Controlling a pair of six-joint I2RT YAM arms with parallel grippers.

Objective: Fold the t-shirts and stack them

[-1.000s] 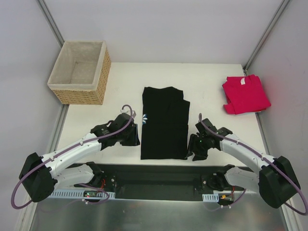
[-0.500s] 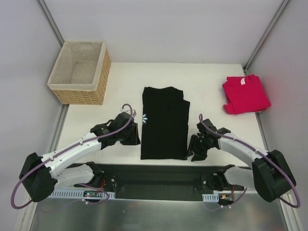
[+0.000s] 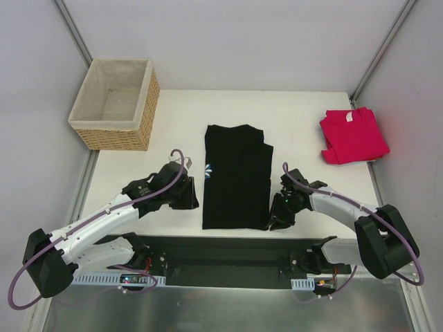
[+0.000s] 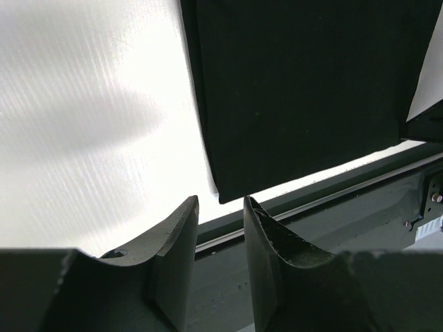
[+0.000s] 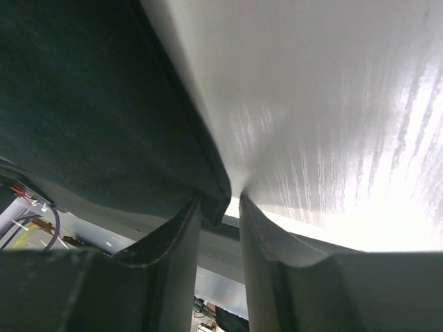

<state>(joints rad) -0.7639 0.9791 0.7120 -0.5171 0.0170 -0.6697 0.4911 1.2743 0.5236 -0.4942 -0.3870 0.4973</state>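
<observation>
The black t-shirt (image 3: 235,176) lies folded into a long strip at the table's middle, a bit of its daisy print (image 3: 208,170) showing at its left edge. The pinkish-red t-shirt (image 3: 353,135) lies folded at the far right. My left gripper (image 3: 195,203) is open a little and empty, raised beside the black shirt's near left corner (image 4: 220,197). My right gripper (image 3: 274,223) is at the near right corner; its jaws are slightly apart with that corner (image 5: 220,197) between the fingertips. The black shirt fills part of both wrist views (image 4: 297,90) (image 5: 90,104).
A wicker basket (image 3: 147,104) with pale lining stands at the far left. The white table (image 3: 304,124) ends at a dark rail (image 3: 235,250) along the near edge, just on the near side of both grippers; it also shows in the left wrist view (image 4: 332,207). Grey walls enclose the sides.
My right gripper has moved down onto the black shirt's near right corner. My left arm has shifted slightly left. Both shirts lie as before.
</observation>
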